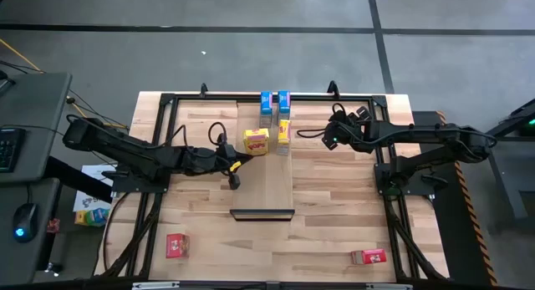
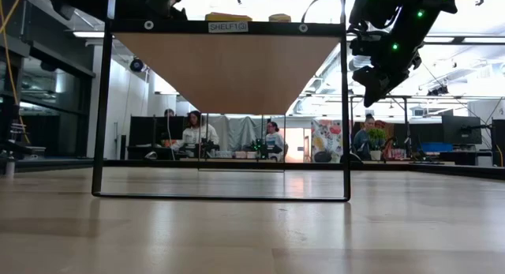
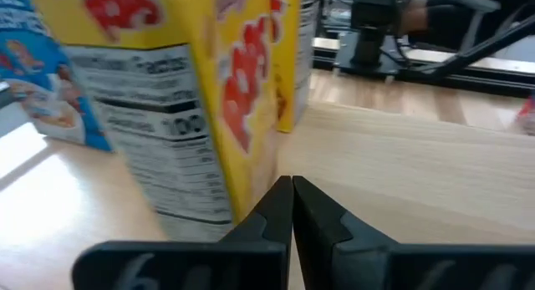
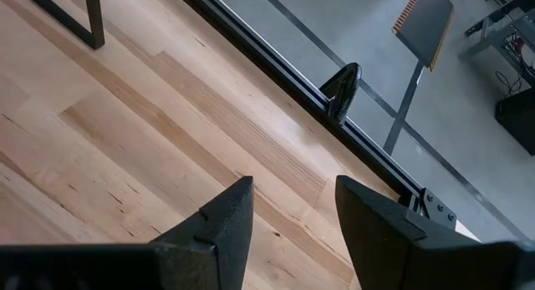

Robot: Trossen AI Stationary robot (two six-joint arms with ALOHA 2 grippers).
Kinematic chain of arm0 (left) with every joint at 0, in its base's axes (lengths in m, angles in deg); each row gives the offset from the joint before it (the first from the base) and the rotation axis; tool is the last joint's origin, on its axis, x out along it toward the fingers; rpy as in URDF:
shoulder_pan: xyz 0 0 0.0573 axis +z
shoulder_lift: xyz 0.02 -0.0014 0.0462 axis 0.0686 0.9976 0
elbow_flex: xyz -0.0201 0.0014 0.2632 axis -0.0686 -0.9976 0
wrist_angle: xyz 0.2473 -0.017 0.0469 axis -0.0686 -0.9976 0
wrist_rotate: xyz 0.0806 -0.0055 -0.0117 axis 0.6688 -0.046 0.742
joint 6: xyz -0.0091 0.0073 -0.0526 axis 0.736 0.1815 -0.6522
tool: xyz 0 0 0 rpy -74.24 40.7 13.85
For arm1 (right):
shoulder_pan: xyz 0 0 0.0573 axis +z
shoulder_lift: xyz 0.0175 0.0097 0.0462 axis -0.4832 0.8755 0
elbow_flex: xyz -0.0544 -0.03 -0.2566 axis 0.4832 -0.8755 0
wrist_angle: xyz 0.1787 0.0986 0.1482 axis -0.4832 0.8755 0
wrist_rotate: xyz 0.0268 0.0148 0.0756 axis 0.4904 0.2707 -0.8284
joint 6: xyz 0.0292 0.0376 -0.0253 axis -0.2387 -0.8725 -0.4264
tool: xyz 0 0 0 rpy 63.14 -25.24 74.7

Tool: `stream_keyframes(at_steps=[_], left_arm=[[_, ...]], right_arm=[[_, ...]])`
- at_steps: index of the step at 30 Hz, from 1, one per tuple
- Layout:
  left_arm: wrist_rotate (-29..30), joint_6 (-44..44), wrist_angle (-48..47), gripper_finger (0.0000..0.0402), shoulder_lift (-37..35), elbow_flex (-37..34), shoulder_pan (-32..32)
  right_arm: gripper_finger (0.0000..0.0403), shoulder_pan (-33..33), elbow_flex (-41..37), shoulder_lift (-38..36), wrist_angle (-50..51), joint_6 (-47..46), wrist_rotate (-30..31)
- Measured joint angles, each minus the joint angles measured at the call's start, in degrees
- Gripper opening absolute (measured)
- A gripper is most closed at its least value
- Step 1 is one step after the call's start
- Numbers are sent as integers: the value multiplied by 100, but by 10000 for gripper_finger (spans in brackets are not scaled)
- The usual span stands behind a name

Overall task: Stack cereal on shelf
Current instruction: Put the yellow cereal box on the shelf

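A: The left claw has its two dark fingers pressed flat together, clenched on nothing, over the shelf's near left edge.

B: And the boxes?

A: Just ahead of it a yellow box, glossy printed cardboard, stands on the plank. Beyond that, to the right, a second yellow box. Farther still, at the plank's far end, two blue boxes side by side. In the left wrist view the closest yellow box looms just past the fingertips, not touching them.

B: The shelf itself?

A: Smooth pale wood, long and narrow, a dark lip at the end nearest the claw.

B: The reds?

A: One red box well behind the left claw, another far off at the opposite near corner.

B: The arm's pose?

A: Stretched almost level across the table. The right claw, fingers spread apart and empty, hangs right of the plank above the striped tabletop.
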Motion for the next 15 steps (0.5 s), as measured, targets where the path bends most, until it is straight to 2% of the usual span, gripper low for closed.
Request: stream_keyframes(at_steps=[4,8,15], left_arm=[[69,3,-30,0,11,1,0],[388,10,-241,0,11,1,16],[509,14,-509,0,9,3,356]], right_arm=[[162,0,0,0,-2,-1,0],[162,0,0,0,-12,-1,-2],[162,0,0,0,-39,-37,-7]])
